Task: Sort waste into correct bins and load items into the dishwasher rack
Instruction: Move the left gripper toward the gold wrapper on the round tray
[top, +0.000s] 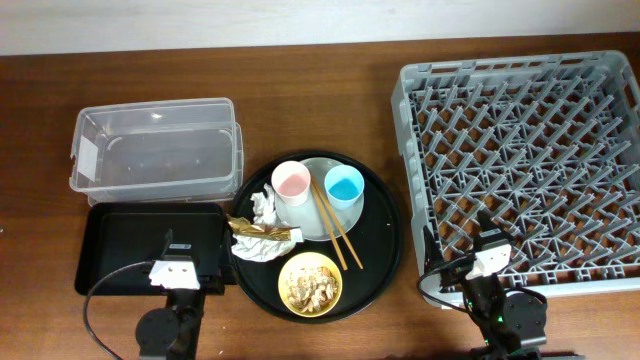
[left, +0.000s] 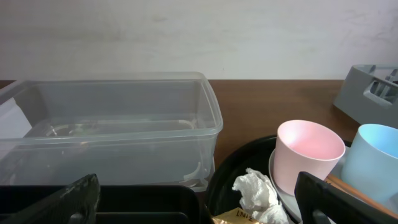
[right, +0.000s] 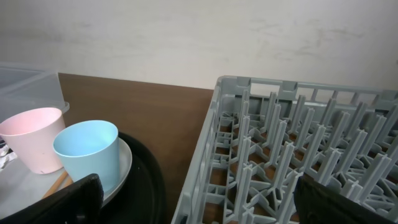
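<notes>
On the pale grey plate (top: 318, 226) stand a pink cup (top: 291, 183) and a blue cup (top: 344, 184), with the wooden chopsticks (top: 332, 222) leaning across it. Beside it lie white napkins (top: 262, 205), a gold-brown wrapper (top: 264, 233) and a yellow bowl (top: 310, 283) of food scraps. The clear tub (top: 155, 150) and the black rectangular tray (top: 120, 245) are at the left, the grey rack (top: 520, 160) at the right. My left gripper (left: 199, 211) is open and empty above the black tray's near edge. My right gripper (right: 199, 208) is open and empty at the rack's near left corner.
The plate, bowl and waste all sit on a large round black tray (top: 388, 215) between the bins and the rack. Brown table runs along the far side, with a pale wall behind it.
</notes>
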